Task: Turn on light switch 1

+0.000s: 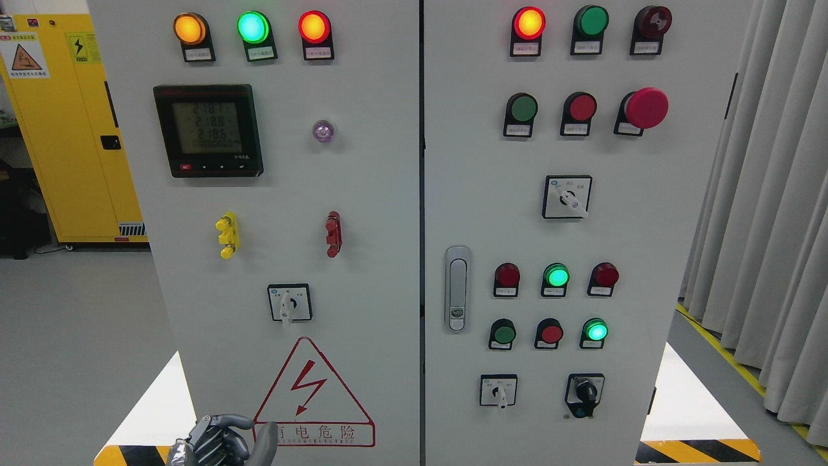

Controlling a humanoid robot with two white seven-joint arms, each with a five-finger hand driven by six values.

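Rotary switch on grey cabinet — white knob down, left hand low

Industrial electrical room, control cabinet, yellow safety cabinet, hazard-striped floor

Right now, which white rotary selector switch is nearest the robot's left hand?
The white rotary selector switch on the left door, above the red lightning warning triangle; the others sit on the right door.

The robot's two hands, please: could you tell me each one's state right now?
Left hand: fingers curled, holding nothing.
Right hand: not in view.
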